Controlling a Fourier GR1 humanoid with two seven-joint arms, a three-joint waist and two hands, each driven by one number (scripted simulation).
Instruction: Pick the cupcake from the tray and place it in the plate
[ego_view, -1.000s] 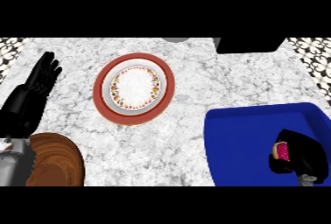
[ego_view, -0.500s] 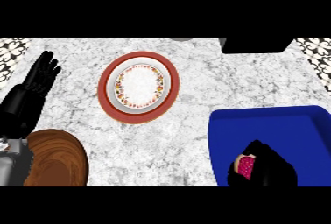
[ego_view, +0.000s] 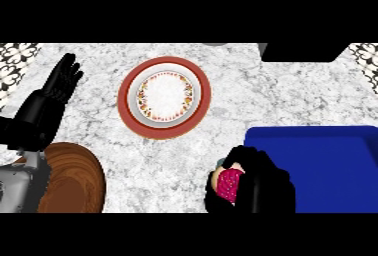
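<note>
The right hand (ego_view: 255, 182) was curled round the cupcake (ego_view: 228, 183) at the tray's (ego_view: 317, 155) left edge; the plate (ego_view: 164, 97) lay toward eleven o'clock across the worktop (ego_view: 244, 95).

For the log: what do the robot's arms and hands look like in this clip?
Both hands are black, each with fingers and a thumb: the left hand shows at the view's left, the right hand at lower right. A grey forearm shows behind the left hand at the lower left edge. No cables or markings are visible.

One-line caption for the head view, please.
Right hand curled round the cupcake beside the blue tray, plate waiting up-left, left hand resting open.
</note>
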